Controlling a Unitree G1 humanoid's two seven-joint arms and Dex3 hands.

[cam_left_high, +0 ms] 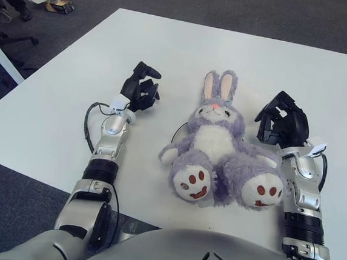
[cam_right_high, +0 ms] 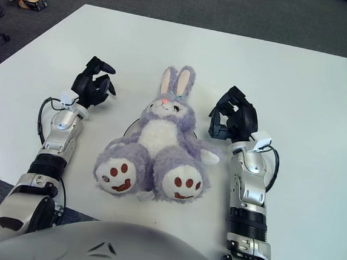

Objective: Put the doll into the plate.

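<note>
The purple plush bunny (cam_left_high: 217,149) lies between both hands, ears pointing away from the robot, the empty, loosely curled right hand (cam_left_high: 283,122) nearer than the equally empty left hand (cam_left_high: 140,90).

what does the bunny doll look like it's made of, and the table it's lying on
The bunny doll looks like soft plush: fuzzy lilac pile, a white belly, pink inner ears and stitched red paw marks on pale soles. The table seems to be a hard, smooth board with a matte white finish, likely laminate, since it shows no grain and only soft shadows. The left hand and right hand flank the doll, holding nothing.
</note>
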